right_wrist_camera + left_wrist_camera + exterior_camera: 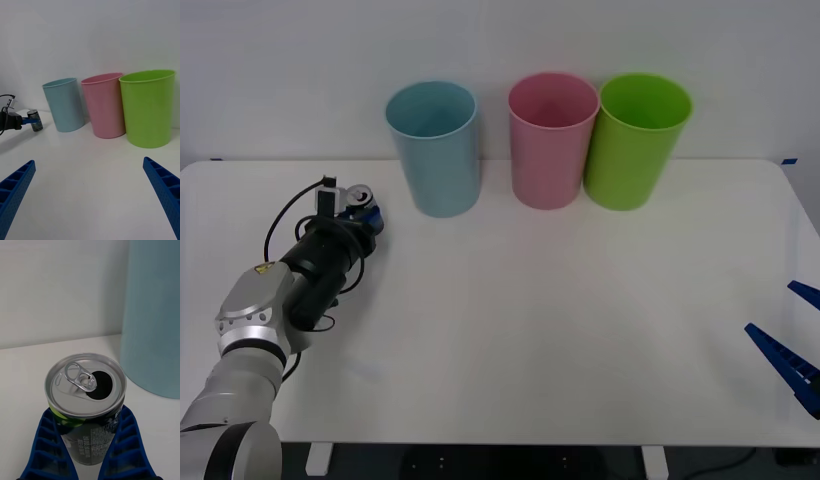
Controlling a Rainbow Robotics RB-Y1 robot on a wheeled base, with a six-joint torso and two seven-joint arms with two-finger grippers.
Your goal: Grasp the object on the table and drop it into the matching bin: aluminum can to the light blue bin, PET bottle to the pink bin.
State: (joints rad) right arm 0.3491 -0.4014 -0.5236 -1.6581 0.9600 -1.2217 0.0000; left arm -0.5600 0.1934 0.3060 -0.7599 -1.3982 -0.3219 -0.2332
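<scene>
Aluminum can [85, 405]: upright on the worktop [560, 320], long axis vertical, opened top with pull tab up, near my left side.
Left gripper [88, 450]: my blue fingers [50, 450] sit on both flanks of the can, clamped on it as far as I can judge.
Light blue bin [434, 147]: just beyond the can, toward my right; I judge the coming move is up, then across over its rim.
Pink bin [552, 138]: next along, not wanted.
Right gripper [90, 195]: spread wide, idle, well apart.
</scene>
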